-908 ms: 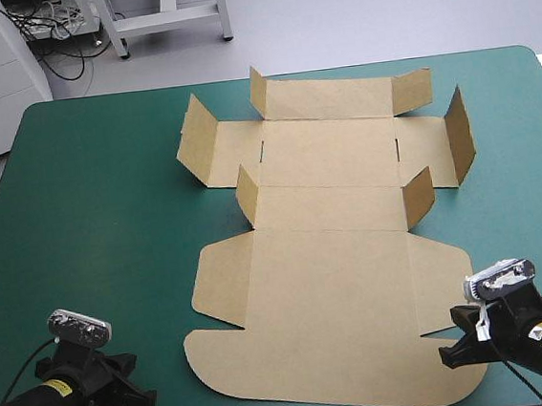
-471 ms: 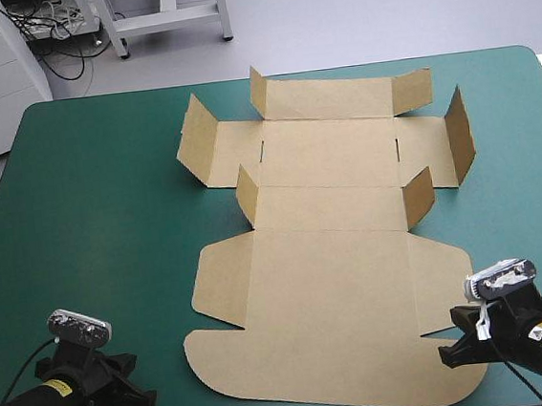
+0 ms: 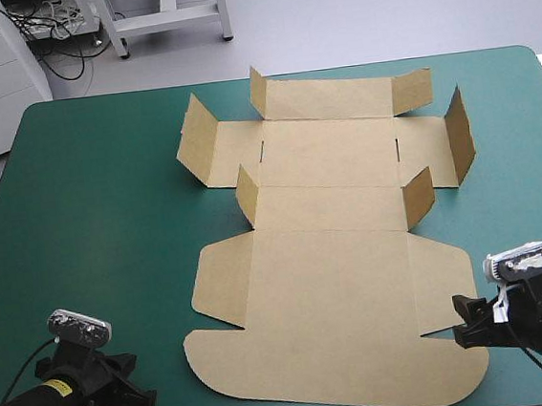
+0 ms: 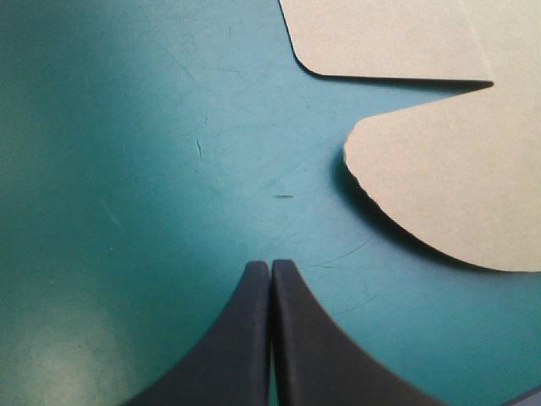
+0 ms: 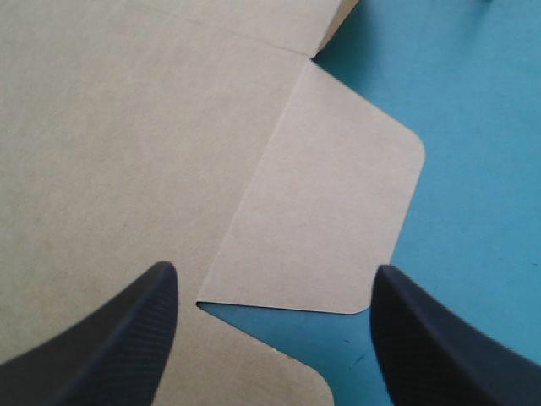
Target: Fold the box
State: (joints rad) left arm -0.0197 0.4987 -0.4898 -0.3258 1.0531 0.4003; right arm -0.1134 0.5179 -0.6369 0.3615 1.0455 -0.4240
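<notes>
The box (image 3: 341, 283) is a cut sheet of brown board lying open on the teal-green cover (image 3: 89, 211), reaching from the upper centre of the high view down to its lower centre. Its upper half carries small flaps (image 3: 197, 133) that stand up along the edges and at two creases. The lower half is one broad flat panel with rounded corners and a side wing at each flank. The cover shows on every side of the sheet. The left gripper (image 3: 148, 399) sits at the lower left of the frame, well apart from the board. In its wrist view the left gripper (image 4: 270, 264) has its black fingers pressed together into one point with nothing between them. The box's rounded corner (image 4: 456, 178) lies ahead and off to one side on bare cover. The right gripper (image 3: 465, 322) is at the lower right, over the sheet's edge. Its wrist view shows the fingers (image 5: 110, 338) spread wide and holding nothing, with the right-hand wing (image 5: 321, 220) and the notch below it between them. The sheet's long axis runs from top to bottom of the high view, turned slightly clockwise, with the rounded panel towards the bottom edge.
</notes>
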